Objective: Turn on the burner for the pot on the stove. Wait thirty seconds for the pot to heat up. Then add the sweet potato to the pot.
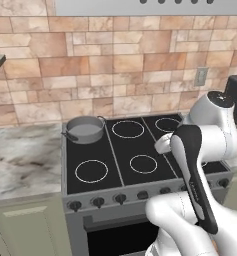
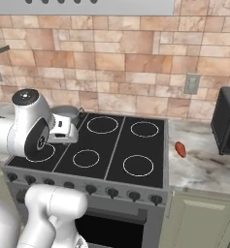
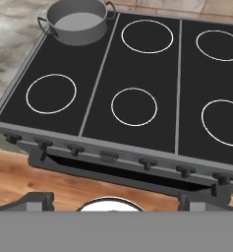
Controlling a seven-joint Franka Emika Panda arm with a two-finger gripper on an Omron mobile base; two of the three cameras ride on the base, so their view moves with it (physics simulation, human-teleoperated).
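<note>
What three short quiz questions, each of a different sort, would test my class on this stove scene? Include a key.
1. True or false: the pot sits on the stove's rear left burner.
2. The sweet potato lies: A) in the pot, B) on the counter right of the stove, C) on a burner.
3. Fill in: the wall behind the stove is faced with ____ tiles.

Key: 1 true; 2 B; 3 stone.
</note>
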